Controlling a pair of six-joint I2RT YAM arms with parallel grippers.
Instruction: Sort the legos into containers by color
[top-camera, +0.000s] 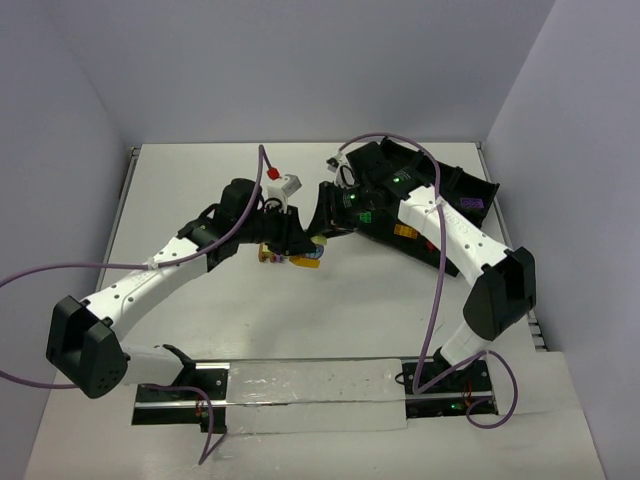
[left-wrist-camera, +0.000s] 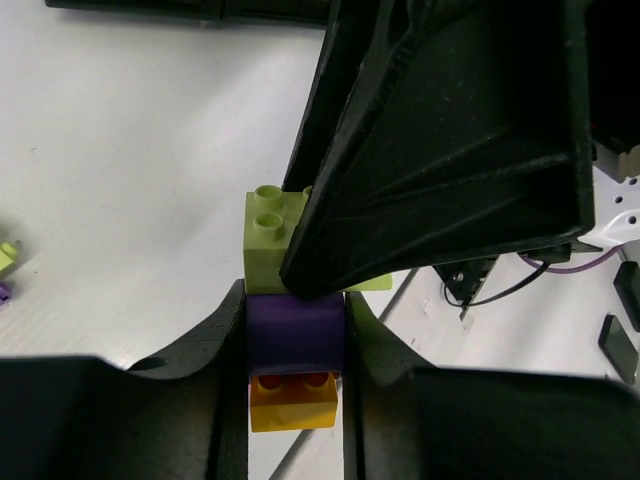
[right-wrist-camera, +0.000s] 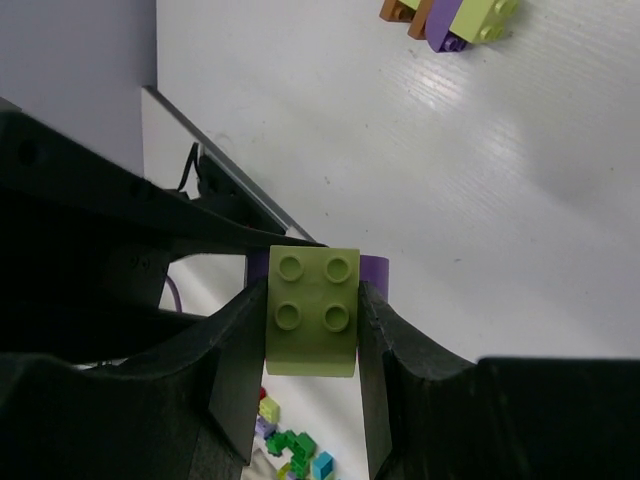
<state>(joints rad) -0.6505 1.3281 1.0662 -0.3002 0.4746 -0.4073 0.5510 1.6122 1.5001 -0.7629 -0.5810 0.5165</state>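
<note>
A stack of legos hangs between both grippers above the table. In the left wrist view, my left gripper (left-wrist-camera: 295, 335) is shut on the purple brick (left-wrist-camera: 295, 330), with an orange brick (left-wrist-camera: 293, 398) below it and a yellow-green brick (left-wrist-camera: 268, 240) beyond. In the right wrist view, my right gripper (right-wrist-camera: 312, 300) is shut on that yellow-green brick (right-wrist-camera: 312, 310), and the purple brick (right-wrist-camera: 376, 272) shows behind it. From above, the left gripper (top-camera: 300, 238) and right gripper (top-camera: 326, 215) meet at mid-table. The black tray (top-camera: 482, 188) of containers lies at the back right.
Another lego cluster (top-camera: 303, 262) lies on the table under the grippers, and it shows as orange, purple and yellow-green bricks (right-wrist-camera: 450, 22) in the right wrist view. Green bricks (top-camera: 366, 215), an orange one (top-camera: 405, 232) and a purple one (top-camera: 472, 203) sit in the tray.
</note>
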